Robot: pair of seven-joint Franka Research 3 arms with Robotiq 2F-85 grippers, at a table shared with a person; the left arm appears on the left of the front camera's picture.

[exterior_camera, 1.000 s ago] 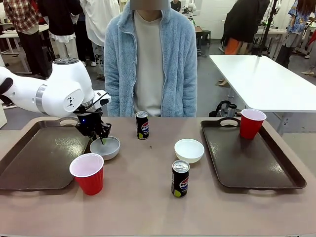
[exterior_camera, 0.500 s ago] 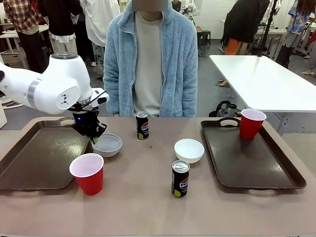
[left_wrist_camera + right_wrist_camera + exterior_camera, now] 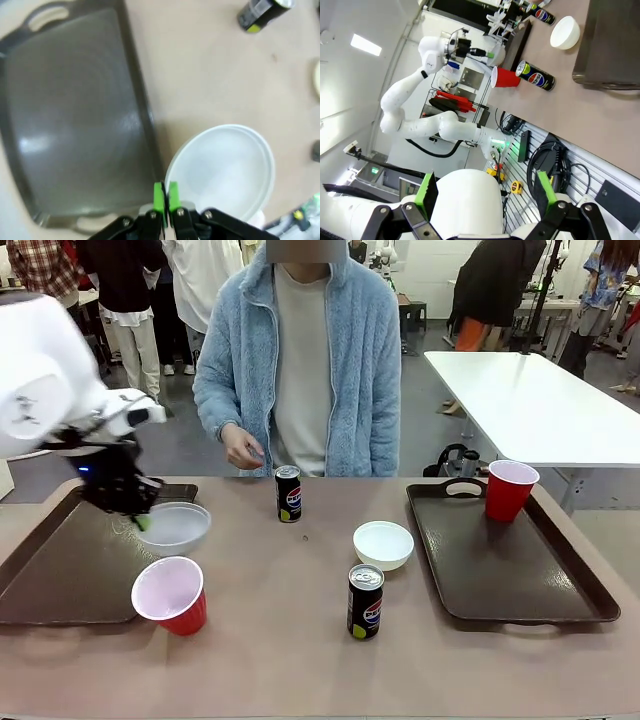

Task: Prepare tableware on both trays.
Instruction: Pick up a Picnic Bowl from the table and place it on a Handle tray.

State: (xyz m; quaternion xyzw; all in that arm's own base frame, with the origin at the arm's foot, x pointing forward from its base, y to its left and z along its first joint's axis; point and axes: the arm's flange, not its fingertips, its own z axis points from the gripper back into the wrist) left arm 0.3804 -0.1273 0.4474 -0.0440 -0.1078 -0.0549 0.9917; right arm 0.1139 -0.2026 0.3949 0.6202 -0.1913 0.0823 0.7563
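My left gripper [image 3: 141, 521] is shut on the rim of a pale bowl [image 3: 174, 527] and holds it off the table, over the right rim of the left tray [image 3: 55, 565]. In the left wrist view its green pads [image 3: 160, 196] pinch the bowl [image 3: 225, 167] beside the tray [image 3: 70, 115]. A red cup [image 3: 170, 596] leans in front of the bowl. A second bowl [image 3: 384, 544] and two Pepsi cans [image 3: 288, 493] [image 3: 365, 601] stand mid-table. The right tray [image 3: 520, 570] holds a red cup [image 3: 510, 490]. My right gripper [image 3: 486, 192] is open, off the table.
A person in a pale blue fleece stands at the far side, one hand [image 3: 243, 448] raised near the far can. A white table [image 3: 540, 405] stands behind on the right. Cables and a shelf [image 3: 555, 150] lie below the table edge in the right wrist view.
My left gripper has lifted the bowl off the table and carried it left toward the left tray. The near red cup now leans. The person's hand has come up.
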